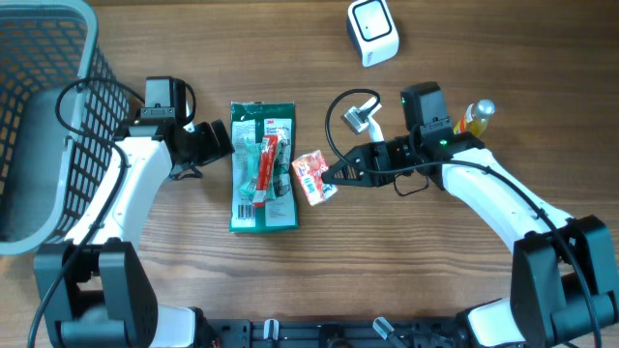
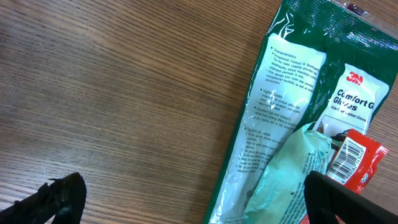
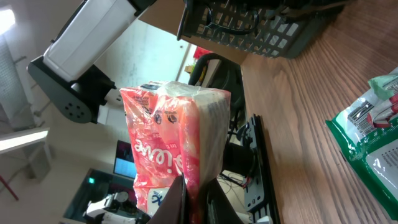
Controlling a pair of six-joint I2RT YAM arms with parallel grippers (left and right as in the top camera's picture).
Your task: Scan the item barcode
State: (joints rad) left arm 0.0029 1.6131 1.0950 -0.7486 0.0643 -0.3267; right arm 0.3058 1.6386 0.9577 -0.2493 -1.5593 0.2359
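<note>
**A:** What do we hold nearest to us?

**B:** Our right gripper [image 1: 331, 176] has its jaws pinching a pink packet [image 1: 311, 177] by one edge. That is the item, and it sits near the middle of the table [image 1: 435, 280], just right of the green pack [image 1: 263, 198].

**A:** And our left gripper [image 1: 218, 145]?

**B:** Its jaws are spread wide over bare wood, just left of the green pack and gripping nothing. The pack lies flat, and a red packet [image 1: 263, 162] rests on top of it. Our left wrist view shows a barcode on that red packet.

**A:** What do we see farther off?

**B:** The white scanner [image 1: 372, 33] stands at the far edge, well apart from the pink packet. The basket [image 1: 58, 39] fills the far left corner, beside our left arm.
</note>
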